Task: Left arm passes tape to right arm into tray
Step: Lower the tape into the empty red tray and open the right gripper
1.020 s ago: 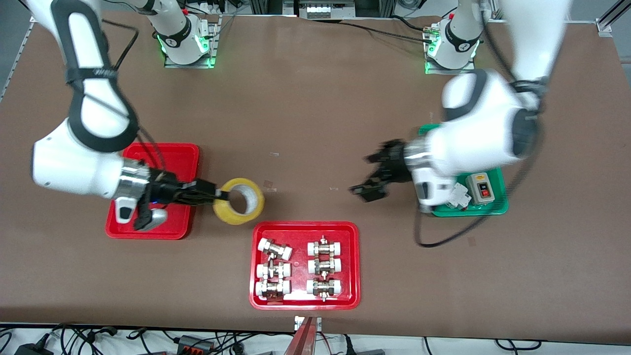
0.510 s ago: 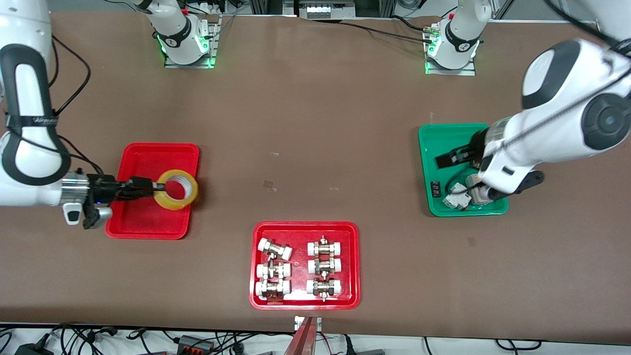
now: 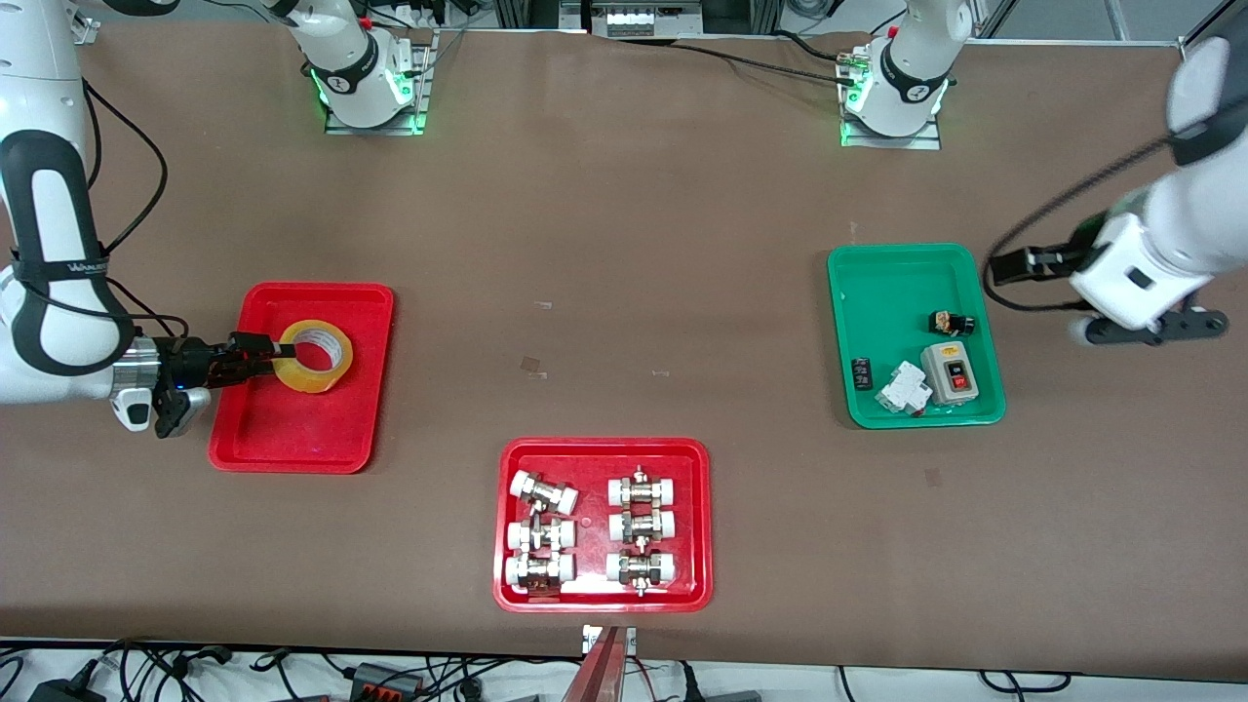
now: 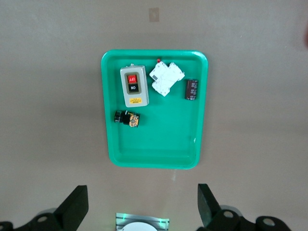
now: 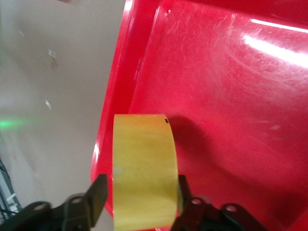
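Note:
The tape (image 3: 314,357), a yellowish roll with a white core, hangs just over the plain red tray (image 3: 292,439) at the right arm's end of the table. My right gripper (image 3: 278,353) is opening around the tape, one finger on each flat side. In the right wrist view the tape (image 5: 143,168) sits between the fingers (image 5: 98,191) above the tray floor (image 5: 231,96). My left gripper (image 3: 1019,265) is open and empty, up in the air beside the green tray at the left arm's end. Its fingers (image 4: 77,204) stand wide apart.
A green tray (image 3: 902,283) holds a grey switch box (image 3: 948,373), a white breaker (image 3: 900,387) and small parts; it also shows in the left wrist view (image 4: 159,139). A red tray (image 3: 604,450) with several white-capped metal fittings lies nearest the front camera.
My right gripper carried the tape from over the bare table back over the plain red tray. My left arm pulled away from the table's middle, past the green tray, to its own end.

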Controlling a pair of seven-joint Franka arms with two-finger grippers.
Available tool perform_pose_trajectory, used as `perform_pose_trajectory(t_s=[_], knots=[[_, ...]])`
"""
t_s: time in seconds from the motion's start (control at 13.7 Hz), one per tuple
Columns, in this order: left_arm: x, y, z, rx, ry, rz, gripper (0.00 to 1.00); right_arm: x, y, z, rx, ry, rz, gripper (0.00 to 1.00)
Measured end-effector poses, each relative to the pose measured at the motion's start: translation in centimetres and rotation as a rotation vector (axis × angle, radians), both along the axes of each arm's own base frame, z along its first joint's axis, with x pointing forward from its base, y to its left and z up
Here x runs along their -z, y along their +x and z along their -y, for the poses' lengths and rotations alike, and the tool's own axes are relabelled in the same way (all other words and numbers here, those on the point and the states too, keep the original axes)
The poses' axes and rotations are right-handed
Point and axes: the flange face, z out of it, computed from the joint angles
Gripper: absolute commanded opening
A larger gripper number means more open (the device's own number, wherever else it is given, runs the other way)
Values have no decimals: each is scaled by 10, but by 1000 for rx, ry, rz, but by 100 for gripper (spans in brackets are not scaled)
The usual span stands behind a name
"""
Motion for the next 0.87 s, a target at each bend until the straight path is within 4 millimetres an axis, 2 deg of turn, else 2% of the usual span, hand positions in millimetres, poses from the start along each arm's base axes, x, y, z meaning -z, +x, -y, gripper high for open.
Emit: perform_pose_trajectory(t_s=[0.07, 0.22, 0.51, 0.87], knots=[[3, -12, 6, 9, 15, 2, 100, 0, 2, -1, -23, -26, 14, 100], [-4, -26, 9, 13, 30, 8, 100, -3, 7, -4, -82, -95, 48, 100], [-28, -24, 8, 8, 27, 14, 100, -11, 22, -22, -199, -237, 124, 100], [-27, -21, 13, 20, 22, -11, 100, -31, 36, -38, -277, -358, 243, 100]])
